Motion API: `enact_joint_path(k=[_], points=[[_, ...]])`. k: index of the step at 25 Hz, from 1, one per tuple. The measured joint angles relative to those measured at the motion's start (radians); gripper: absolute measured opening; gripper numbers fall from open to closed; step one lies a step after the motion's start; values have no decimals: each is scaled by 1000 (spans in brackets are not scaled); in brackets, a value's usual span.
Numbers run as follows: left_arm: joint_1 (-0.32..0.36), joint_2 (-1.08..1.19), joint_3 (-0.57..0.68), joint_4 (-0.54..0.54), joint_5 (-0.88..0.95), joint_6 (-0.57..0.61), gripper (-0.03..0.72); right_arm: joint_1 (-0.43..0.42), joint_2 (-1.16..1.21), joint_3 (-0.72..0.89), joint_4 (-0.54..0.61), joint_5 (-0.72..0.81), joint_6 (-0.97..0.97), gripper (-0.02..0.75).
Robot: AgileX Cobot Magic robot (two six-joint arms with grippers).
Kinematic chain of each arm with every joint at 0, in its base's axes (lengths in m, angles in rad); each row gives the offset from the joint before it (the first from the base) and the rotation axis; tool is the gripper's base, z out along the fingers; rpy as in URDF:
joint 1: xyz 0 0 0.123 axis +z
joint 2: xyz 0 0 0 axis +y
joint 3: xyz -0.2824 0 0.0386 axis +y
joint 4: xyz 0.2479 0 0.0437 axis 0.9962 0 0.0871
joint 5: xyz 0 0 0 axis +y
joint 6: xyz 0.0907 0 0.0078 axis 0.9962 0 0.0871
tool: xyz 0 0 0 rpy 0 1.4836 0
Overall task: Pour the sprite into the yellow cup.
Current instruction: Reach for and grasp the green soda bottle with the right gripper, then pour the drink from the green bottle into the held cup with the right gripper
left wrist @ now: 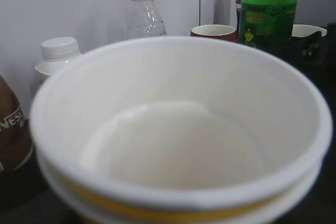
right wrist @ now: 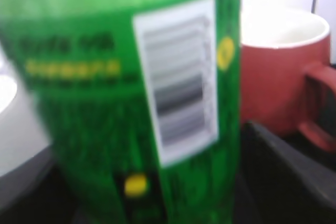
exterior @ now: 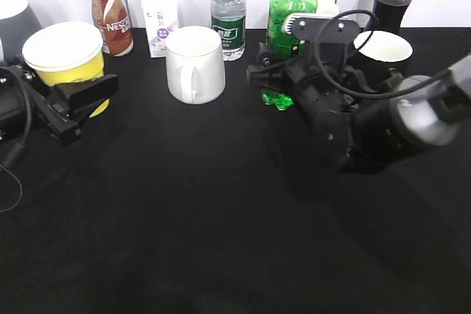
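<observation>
Sprite [exterior: 291,5], exterior view: upright at the back of the black surface [exterior: 221,218], right of the white mug [exterior: 195,64]; the right gripper [exterior: 276,71] brackets its lower body, grip not discernible. The left gripper [exterior: 77,97] is clamped on the yellow cup [exterior: 65,55] at far left.

Left wrist view: yellow cup [left wrist: 178,129] interior, empty; sprite [left wrist: 268,9] behind.

Right wrist view: sprite [right wrist: 131,103] label fills the frame, blurred; red mug [right wrist: 283,72] just beside.
</observation>
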Motion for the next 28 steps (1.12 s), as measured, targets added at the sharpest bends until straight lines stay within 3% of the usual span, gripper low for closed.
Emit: enact_joint_path(k=[4,8,13,17,20,23,28], points=[[0,0,0,1,0,-2,458,0,50,-43,-16,-5,0,655],[0,0,0,1,0,-2,458,-6,61,-44,-17,-47,-1,546],[0,0,0,1,0,-2,456,-14,82,-70,-60,-51,-2,533],[0,0,0,4,0,-2,456,-14,88,-73,-61,-57,-53,449],[0,0,0,45,-1,-5,456,-14,23,9,-64,-53,-64,447],[-5,0,0,81,-27,-44,456,-12,-188,198,-145,-48,-72,447],[-193,0,-6,76,35,-47,456,-12,-275,227,-392,68,-206,445]])
